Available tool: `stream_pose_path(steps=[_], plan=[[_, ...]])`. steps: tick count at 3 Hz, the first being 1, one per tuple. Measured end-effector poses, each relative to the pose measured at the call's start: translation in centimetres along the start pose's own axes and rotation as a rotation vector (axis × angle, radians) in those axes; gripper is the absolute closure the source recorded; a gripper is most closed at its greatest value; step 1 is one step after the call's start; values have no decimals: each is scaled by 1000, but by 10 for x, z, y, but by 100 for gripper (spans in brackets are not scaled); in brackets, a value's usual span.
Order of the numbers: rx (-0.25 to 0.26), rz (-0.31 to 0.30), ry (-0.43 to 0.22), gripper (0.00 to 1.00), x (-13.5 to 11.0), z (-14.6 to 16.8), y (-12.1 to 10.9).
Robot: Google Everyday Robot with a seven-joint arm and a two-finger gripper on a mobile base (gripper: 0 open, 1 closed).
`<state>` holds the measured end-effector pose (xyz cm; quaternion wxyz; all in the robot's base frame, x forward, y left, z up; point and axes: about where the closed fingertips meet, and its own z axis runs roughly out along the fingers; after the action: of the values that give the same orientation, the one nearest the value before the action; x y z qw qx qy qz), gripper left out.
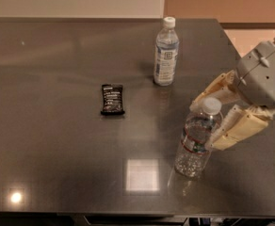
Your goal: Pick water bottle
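Observation:
The water bottle (195, 139) is a wide clear ribbed bottle with a white cap and a narrow red-edged label band. It stands upright on the dark table (57, 149), right of centre near the front. My gripper (204, 122) comes in from the right with its cream fingers (236, 128) spread open on either side of the bottle's upper part. One finger lies behind the cap and the other in front of the bottle's right side. The bottle rests on the table.
A slimmer, taller bottle (165, 52) with a white-blue label stands further back, near the far edge. A black snack bar (112, 99) lies flat at mid table. The table's right edge runs just beyond the gripper.

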<state>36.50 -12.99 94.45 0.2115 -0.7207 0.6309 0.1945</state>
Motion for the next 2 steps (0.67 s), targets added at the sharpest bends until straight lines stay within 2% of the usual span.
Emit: stream_pose_path(steps=[1, 2], plan=[[-7, -7, -38, 65, -7, -4, 0], [14, 2, -64, 88, -16, -18, -3]])
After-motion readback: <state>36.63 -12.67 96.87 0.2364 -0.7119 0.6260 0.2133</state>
